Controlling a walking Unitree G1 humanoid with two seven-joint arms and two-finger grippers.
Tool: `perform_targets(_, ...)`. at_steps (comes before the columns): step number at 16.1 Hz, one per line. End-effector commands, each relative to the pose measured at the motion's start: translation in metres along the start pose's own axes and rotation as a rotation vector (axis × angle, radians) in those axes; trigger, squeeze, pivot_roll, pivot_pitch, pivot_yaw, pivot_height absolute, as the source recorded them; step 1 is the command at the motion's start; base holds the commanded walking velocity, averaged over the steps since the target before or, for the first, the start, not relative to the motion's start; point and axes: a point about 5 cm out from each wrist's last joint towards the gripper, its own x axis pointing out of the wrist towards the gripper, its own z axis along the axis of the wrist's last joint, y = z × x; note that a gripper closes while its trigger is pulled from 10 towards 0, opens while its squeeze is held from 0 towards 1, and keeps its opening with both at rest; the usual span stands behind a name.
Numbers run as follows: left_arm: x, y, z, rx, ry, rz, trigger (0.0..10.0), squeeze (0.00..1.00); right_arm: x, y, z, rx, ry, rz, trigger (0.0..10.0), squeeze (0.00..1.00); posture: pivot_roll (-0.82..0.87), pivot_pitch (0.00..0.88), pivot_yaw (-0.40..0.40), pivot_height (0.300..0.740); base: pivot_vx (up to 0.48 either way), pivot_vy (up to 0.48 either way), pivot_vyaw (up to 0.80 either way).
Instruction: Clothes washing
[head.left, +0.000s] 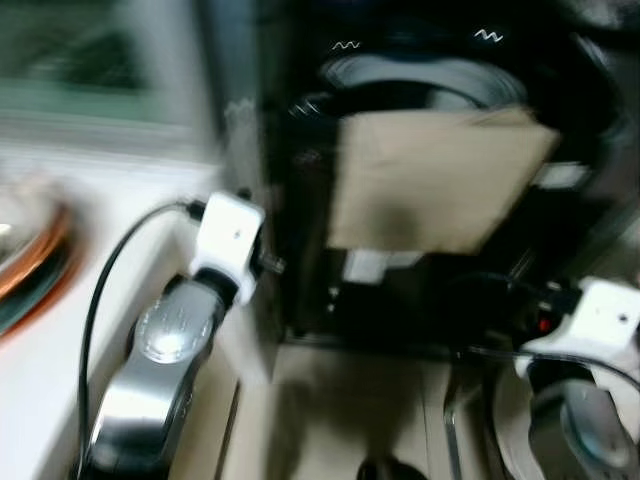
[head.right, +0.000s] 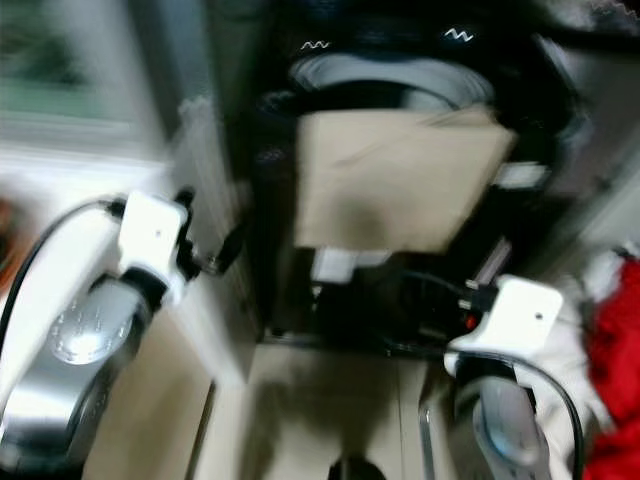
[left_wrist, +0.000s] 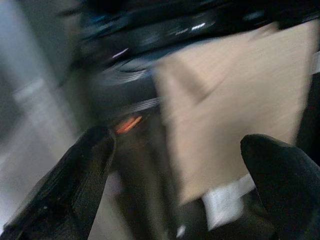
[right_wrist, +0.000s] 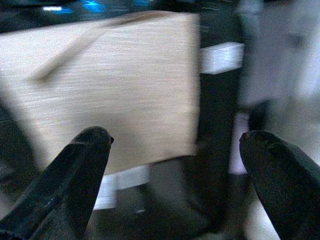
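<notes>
The dark washing machine (head.left: 420, 200) is faced, a beige sheet (head.left: 435, 180) covering its door. The left end effector (left_wrist: 175, 190) and right end effector (right_wrist: 175, 185) are spread wide, empty. Motion should be steadied before reaching.

A dark washing machine (head.left: 420, 190) stands straight ahead, and a beige sheet (head.left: 435, 180) hangs across the middle of its front, covering most of the round door (head.left: 420, 80). The left gripper (left_wrist: 180, 190) and right gripper (right_wrist: 175, 185) both face that sheet with fingers spread wide, open air between them. A white desk (head.left: 60, 370) closes the left side; red cloth (head.right: 615, 340) crowds the near right. Pale floor (head.left: 340, 410) lies open between the arms. Blur hides finer gaps.
</notes>
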Motion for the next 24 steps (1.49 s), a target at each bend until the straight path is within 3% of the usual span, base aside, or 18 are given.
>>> perform_targets(1, 0.002, -0.001, -0.002, -0.006, -0.003, -0.031, 10.0, 0.00, -0.002, 0.001, 0.006, 0.000, -0.033, -0.016, 10.0, 0.00, -0.14, 0.048, 0.088, 0.740, 0.300, 0.000, -0.80)
perform_targets(8, 0.007, -0.003, -0.012, -0.107, -0.003, 0.022, 10.0, 0.00, 0.004, 0.010, 0.037, -0.073, -0.134, 0.051, 10.0, 0.00, -0.17, 0.020, 0.035, 0.740, 0.292, 0.000, -0.80)
perform_targets(12, 0.003, 0.004, -0.010, -0.055, -0.014, 0.084, 10.0, 0.00, 0.017, 0.022, 0.047, -0.088, -0.146, 0.139, 10.0, 0.00, -0.13, 0.000, -0.010, 0.740, 0.219, 0.000, -0.40)
perform_targets(15, 0.009, 0.016, 0.002, -0.001, -0.046, 0.095, 10.0, 0.00, 0.031, 0.034, 0.050, -0.084, -0.099, 0.176, 10.0, 0.00, -0.10, 0.000, -0.022, 0.740, 0.000, 0.000, 0.00)
perform_targets(24, 0.033, 0.011, 0.004, 0.022, -0.057, 0.044, 10.0, 0.00, 0.034, 0.029, 0.046, -0.083, -0.030, 0.100, 10.0, 0.00, -0.13, 0.000, 0.030, 0.740, 0.000, 0.347, -0.70)
